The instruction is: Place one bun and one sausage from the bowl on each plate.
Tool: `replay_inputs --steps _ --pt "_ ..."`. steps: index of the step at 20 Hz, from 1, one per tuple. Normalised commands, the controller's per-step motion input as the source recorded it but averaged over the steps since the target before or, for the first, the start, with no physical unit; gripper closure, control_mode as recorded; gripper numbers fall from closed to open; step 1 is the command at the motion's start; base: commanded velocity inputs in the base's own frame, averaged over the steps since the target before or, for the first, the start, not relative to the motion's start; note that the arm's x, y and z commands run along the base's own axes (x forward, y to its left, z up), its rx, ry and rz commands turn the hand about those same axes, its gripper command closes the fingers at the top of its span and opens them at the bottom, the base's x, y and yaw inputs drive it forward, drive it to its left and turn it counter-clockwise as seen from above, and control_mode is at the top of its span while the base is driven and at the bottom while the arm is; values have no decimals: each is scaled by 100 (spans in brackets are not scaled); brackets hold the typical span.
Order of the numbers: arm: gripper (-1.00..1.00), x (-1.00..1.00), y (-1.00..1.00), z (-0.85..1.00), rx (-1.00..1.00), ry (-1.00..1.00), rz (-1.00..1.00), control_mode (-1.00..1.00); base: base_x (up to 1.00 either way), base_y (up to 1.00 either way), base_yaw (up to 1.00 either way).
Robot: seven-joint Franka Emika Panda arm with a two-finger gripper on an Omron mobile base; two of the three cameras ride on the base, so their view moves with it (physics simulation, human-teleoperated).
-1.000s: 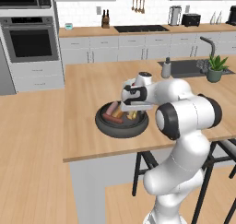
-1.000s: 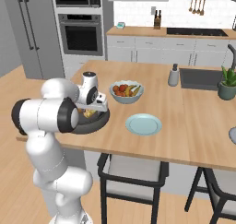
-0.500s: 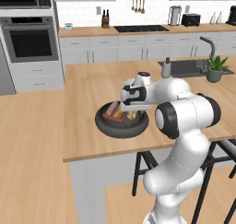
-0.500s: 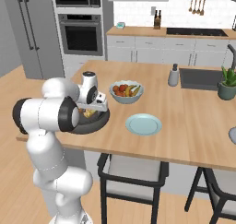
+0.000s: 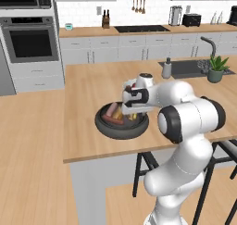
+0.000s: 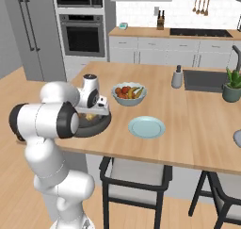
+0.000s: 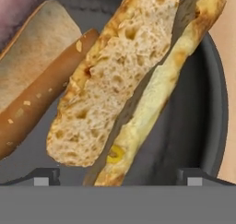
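Note:
The dark bowl (image 5: 107, 129) (image 6: 104, 126) (image 7: 209, 103) sits near the island's front edge with buns and sausages in it. My gripper (image 5: 131, 113) (image 6: 92, 115) (image 7: 120, 174) is down inside it and open. Its fingertips (image 7: 46, 175) stand on either side of the near end of a split golden bun (image 7: 115, 80) without touching it. A second bun (image 7: 37, 85) lies to the left, with a pinkish sausage (image 7: 18, 6) (image 5: 111, 110) beyond it. A reddish sausage (image 5: 113, 121) lies in the bowl too. One pale teal plate (image 6: 147, 127) sits bare to the right of the bowl.
A pale fruit bowl (image 6: 128, 93) stands behind the plate. A soap dispenser (image 6: 177, 76), the sink and a potted plant (image 6: 232, 85) are farther right. A pale round rim (image 6: 237, 137) shows at the right edge. Stools stand under the island's front.

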Motion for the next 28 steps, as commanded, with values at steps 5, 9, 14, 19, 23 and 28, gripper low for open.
replay_inputs --steps 5,9,14,19,23,28 --pt "-100 17 16 -40 0 -12 7 -100 0 0 0" --pt "-100 34 1 -63 1 -13 2 -100 0 0 0" --pt "-100 6 -21 -48 5 -5 0 -100 0 0 0" --pt "-100 0 -63 -35 5 0 0 -100 0 0 0" --pt "-100 0 17 -54 0 0 0 -100 0 0 0" --pt "100 0 12 -63 0 0 0 -100 0 0 0"
